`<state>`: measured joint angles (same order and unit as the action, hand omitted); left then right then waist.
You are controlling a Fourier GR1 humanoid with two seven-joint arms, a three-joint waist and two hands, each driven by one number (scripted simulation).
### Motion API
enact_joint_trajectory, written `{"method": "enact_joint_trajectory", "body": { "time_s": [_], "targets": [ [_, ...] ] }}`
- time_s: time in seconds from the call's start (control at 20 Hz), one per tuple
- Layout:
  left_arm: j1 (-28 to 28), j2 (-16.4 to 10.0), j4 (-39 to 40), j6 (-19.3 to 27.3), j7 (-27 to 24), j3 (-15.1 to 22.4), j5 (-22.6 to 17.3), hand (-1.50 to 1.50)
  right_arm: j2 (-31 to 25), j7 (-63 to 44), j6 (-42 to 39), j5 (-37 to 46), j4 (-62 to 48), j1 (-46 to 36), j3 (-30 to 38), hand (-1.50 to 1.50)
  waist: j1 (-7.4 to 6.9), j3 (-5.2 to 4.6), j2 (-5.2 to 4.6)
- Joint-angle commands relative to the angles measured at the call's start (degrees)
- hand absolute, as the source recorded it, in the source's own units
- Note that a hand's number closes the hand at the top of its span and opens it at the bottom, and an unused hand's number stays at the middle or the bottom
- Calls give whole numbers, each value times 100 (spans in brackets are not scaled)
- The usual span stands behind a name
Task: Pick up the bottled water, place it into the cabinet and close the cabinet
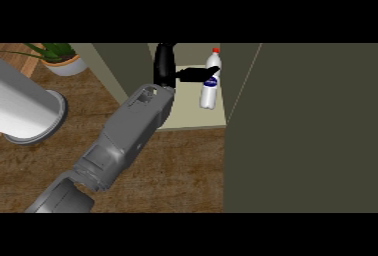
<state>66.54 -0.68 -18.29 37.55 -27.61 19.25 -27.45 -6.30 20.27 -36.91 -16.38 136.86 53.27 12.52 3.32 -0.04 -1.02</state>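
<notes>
The bottled water [210, 95], white with a red cap and a blue label, stands upright on the pale shelf [188, 117] inside the cabinet. My left hand [165, 64] is inside the cabinet just left of the bottle. Its fingers point straight up and away. The thumb [195, 75] stretches right and reaches the bottle near its label. No finger is curled round the bottle, so the hand is open. The grey forearm [133, 130] comes in from the lower left. My right hand shows nowhere.
The cabinet's dark olive door [310, 125] stands open and fills the right side. A big grey-white cylinder [26, 105] sits at the left on the wooden counter [177, 170]. A potted plant [59, 59] stands at the back left.
</notes>
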Motion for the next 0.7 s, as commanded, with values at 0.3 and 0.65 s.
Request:
{"method": "enact_joint_trajectory", "body": {
  "time_s": [0.3, 0.65],
  "targets": [
    [316, 27, 345, -503, -536, -494, -103, -150, 25, -485, 130, -547, 674, 110, -12, -150, -62, -4, 23],
    [329, 68, -224, -1373, -667, -816, -466, -150, -19, -404, 127, -577, 761, 180, 195, -150, -134, -4, 76]
  ]
}}
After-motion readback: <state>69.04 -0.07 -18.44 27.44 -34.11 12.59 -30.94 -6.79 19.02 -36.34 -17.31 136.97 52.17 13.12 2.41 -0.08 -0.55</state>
